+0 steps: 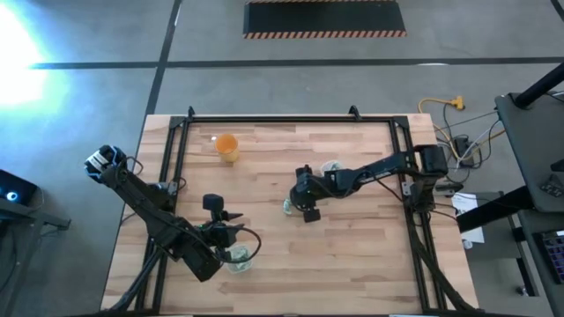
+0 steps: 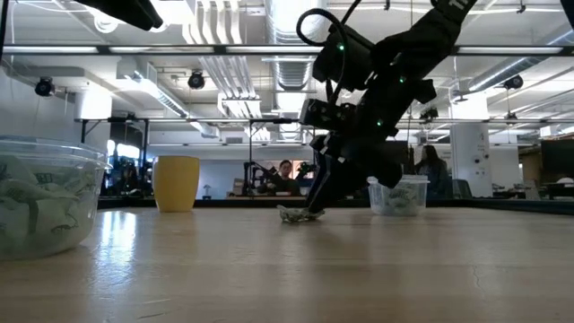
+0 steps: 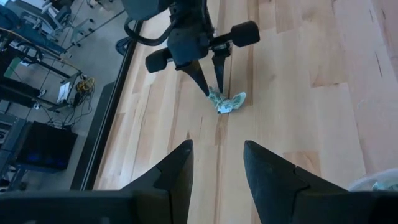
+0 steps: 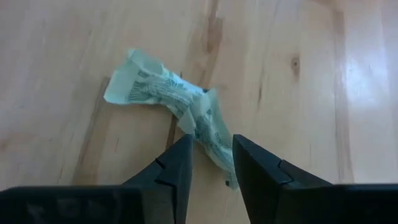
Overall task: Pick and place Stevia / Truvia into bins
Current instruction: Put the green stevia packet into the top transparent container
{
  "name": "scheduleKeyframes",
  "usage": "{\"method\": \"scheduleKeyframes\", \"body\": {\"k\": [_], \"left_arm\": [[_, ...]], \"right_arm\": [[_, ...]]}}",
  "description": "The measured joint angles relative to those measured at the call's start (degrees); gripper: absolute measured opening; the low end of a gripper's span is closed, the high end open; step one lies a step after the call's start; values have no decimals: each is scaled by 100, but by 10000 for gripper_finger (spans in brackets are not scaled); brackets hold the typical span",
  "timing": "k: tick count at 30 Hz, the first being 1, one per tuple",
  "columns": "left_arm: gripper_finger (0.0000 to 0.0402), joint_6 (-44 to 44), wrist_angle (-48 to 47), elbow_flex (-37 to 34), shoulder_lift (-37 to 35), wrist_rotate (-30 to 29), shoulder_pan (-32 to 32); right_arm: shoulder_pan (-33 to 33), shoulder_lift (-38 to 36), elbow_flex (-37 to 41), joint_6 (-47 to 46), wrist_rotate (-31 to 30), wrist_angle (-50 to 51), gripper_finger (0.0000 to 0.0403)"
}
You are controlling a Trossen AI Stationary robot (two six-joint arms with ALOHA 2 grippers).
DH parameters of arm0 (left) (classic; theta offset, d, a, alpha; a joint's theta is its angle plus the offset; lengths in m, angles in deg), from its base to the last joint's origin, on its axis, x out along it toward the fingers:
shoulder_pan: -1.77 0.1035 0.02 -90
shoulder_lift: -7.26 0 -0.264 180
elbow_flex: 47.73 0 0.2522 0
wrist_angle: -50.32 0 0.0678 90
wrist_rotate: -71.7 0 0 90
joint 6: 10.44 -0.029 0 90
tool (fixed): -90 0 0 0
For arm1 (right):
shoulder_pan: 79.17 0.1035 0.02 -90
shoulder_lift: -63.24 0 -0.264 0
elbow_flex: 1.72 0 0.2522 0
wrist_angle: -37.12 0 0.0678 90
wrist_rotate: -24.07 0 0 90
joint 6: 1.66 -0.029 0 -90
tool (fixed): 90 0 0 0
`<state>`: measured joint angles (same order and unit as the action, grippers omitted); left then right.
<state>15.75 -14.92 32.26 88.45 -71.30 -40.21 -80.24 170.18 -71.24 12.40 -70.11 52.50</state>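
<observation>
One crumpled pale green and white Stevia sachet (image 4: 163, 94) lies on the wooden table near its middle (image 1: 289, 207) (image 2: 294, 213) (image 3: 227, 101). My right gripper (image 4: 212, 163) (image 1: 300, 202) is down at the table, partly open around one end of it. One clear bin (image 1: 238, 258) (image 2: 36, 202) holding sachets stands near the front edge, with my left gripper (image 3: 217, 165) open beside it and touching nothing. A second clear bin (image 1: 332, 167) (image 2: 397, 195), also holding sachets, stands behind the right gripper. My right gripper has the sachet's twisted end (image 4: 211, 134) between its two parted fingers. The fingers (image 2: 316, 199) slant down from above and from the table's right, with their tips at the tabletop. The sachet rests on the table, its free end (image 4: 127, 81) spread out beyond the fingertips.
An orange cup (image 1: 227, 147) (image 2: 177, 183) stands toward the far left of the table. A black frame (image 1: 264, 117) runs along the far edge and both sides. Bare wood lies between the two arms. People sit in the room beyond the table.
</observation>
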Motion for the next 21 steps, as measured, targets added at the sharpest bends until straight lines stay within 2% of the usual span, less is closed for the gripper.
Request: {"method": "scheduleKeyframes", "body": {"k": [9,21], "left_arm": [[125,2,5,0,0,2,0],[125,2,5,0,0,7,0]], "right_arm": [[-8,1,10,-34,13,5,108],[-8,1,10,-58,13,92,54]]}}
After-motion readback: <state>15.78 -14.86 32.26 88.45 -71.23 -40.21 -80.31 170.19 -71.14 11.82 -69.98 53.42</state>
